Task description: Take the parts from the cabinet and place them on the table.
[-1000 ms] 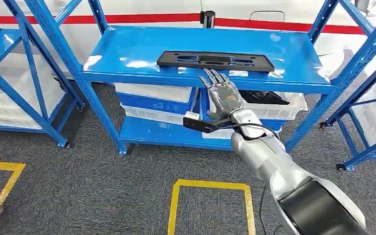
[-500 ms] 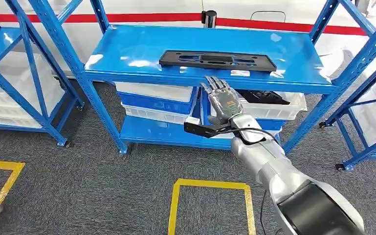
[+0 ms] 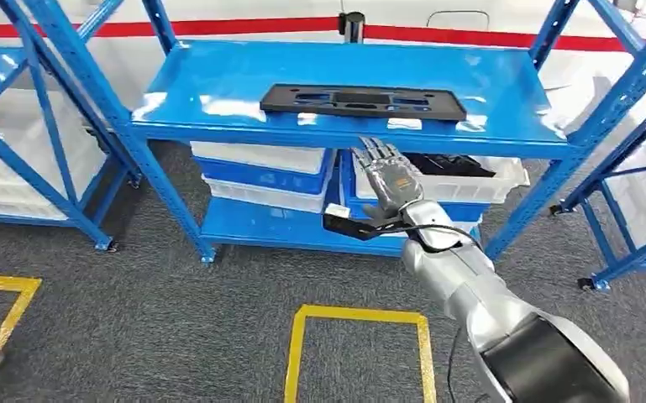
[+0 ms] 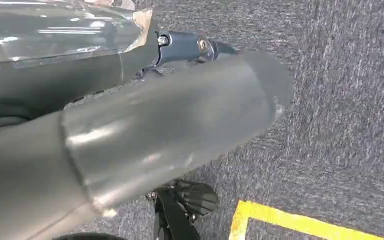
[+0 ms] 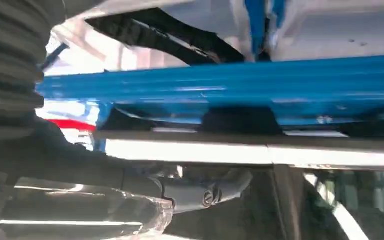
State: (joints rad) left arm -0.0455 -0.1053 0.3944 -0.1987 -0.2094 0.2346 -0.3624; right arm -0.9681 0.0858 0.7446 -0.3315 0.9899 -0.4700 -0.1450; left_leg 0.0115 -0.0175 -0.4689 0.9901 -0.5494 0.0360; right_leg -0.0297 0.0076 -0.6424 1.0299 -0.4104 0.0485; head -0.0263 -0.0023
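Head view: the blue cabinet [image 3: 218, 92] is standing ahead of the robot, and I am taking its top shelf as the landmark. The black part [image 3: 361, 101], a long flat panel with cut-outs, is lying on that shelf close to the front edge, its long axis running along the edge, side to side. The right hand [image 3: 389, 180] is reaching up from below with its fingers [image 3: 378, 153] spread apart and holding nothing; the fingertips are sitting just under the shelf's front lip, so the part is lying above and beyond the hand, roughly over it and stretching further to the robot's left. White and blue bins [image 3: 260, 172] are sitting under the shelf, one to the right of the hand [image 3: 479, 178] holding dark items. Left wrist view: the camera is looking down at grey carpet [image 4: 349, 100] and a yellow floor line [image 4: 299, 225]; I cannot tell how the left hand is posed. Right wrist view: the grey ribbed cover of the right hand is lying against the picture's edge, the blue shelf lip [image 5: 229, 90] is crossing close ahead, and a dark shape above it looks like the part, though that is uncertain. Judgement: the right hand is the nearer one, and it needs to clear the lip and come onto the part across its short width.
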